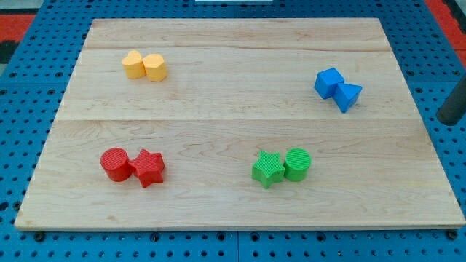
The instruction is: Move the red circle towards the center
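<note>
The red circle [115, 164] lies at the board's lower left, touching the red star [149, 168] on its right. My tip [445, 122] is at the view's right edge, just off the wooden board [233, 87], far to the right of the red circle. It is a little right of the blue blocks and touches no block.
A yellow heart-like block [133, 65] and a yellow hexagon [155, 68] sit together at the upper left. A blue cube [329, 82] and a blue triangle [349, 94] touch at the upper right. A green star [268, 169] and a green circle [297, 164] touch at the lower middle.
</note>
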{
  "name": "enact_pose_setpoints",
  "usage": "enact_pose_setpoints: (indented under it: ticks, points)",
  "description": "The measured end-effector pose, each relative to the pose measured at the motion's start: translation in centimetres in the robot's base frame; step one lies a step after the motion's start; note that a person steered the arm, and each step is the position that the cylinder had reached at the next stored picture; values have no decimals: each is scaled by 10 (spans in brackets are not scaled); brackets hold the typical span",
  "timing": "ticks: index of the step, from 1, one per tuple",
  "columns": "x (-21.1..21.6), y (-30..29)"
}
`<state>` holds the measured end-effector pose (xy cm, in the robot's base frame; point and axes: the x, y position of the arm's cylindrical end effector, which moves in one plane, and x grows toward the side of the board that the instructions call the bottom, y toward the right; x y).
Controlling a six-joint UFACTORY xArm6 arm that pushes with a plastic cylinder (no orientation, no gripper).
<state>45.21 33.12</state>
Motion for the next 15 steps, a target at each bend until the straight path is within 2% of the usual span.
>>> enact_pose_setpoints:
  ticks: [1,2,3,4,5,6,7,8,9,10,11,12,13,14,15]
  points:
    - [0,0]
    - [26,-11]
    - [111,-40]
    - [166,-82]
    - [166,-194]
    - [161,-357]
    - [122,-496]
    - [64,-533]
    - [15,-491]
    - [-18,-416]
    - [-17,-476]
    - [22,-410]
    - [25,-394]
    - [72,-402]
    - [53,-334]
